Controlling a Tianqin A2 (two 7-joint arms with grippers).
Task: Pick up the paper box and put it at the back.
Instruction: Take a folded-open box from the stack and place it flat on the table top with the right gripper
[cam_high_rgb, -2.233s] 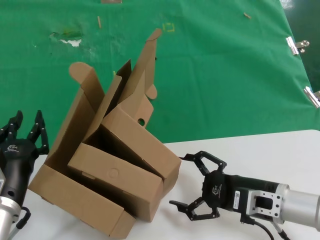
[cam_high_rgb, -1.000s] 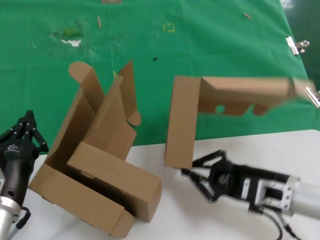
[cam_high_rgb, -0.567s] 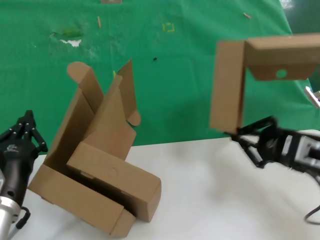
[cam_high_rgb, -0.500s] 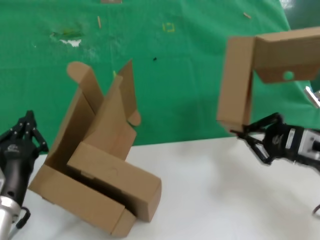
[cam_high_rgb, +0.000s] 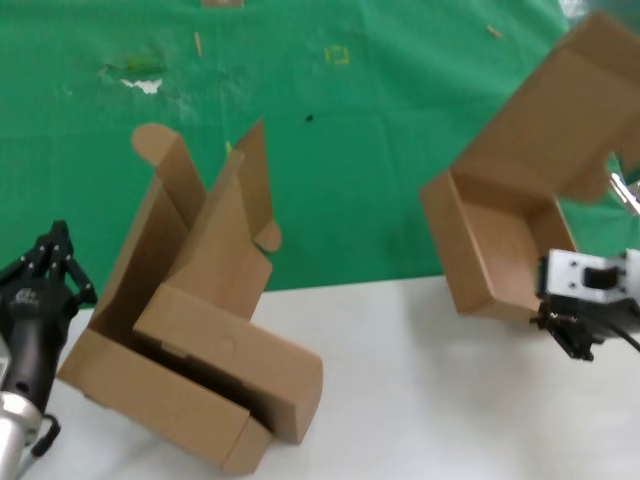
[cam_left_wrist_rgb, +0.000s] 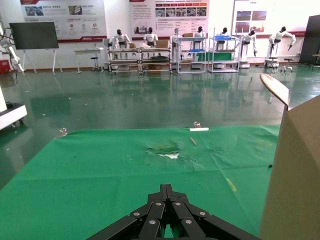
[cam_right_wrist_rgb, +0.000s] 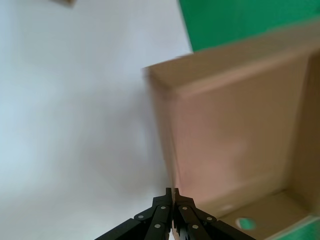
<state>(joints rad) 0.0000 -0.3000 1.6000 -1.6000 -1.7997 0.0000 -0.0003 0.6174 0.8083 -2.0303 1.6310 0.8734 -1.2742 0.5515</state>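
The paper box (cam_high_rgb: 512, 235) is off the table at the right, tilted, with its open inside facing me and its lid up toward the far right over the green cloth (cam_high_rgb: 400, 120). My right gripper (cam_high_rgb: 547, 318) is shut on the box's lower wall. In the right wrist view the gripper (cam_right_wrist_rgb: 173, 192) pinches that wall's edge, and the box (cam_right_wrist_rgb: 235, 135) shows a round hole (cam_right_wrist_rgb: 245, 223) in one flap. My left gripper (cam_high_rgb: 55, 252) is shut and empty at the left, beside the pile; it also shows in the left wrist view (cam_left_wrist_rgb: 166, 189).
A tilted pile of nested brown boxes (cam_high_rgb: 200, 340) stands on the white tabletop (cam_high_rgb: 430, 410) at the left; its edge (cam_left_wrist_rgb: 292, 175) shows in the left wrist view. Metal clips (cam_high_rgb: 625, 195) hold the cloth at the right edge.
My right gripper closed on the paper box, pulled it out of the pile and carried it right; the box has tipped so its inside faces me. The left arm stayed put.
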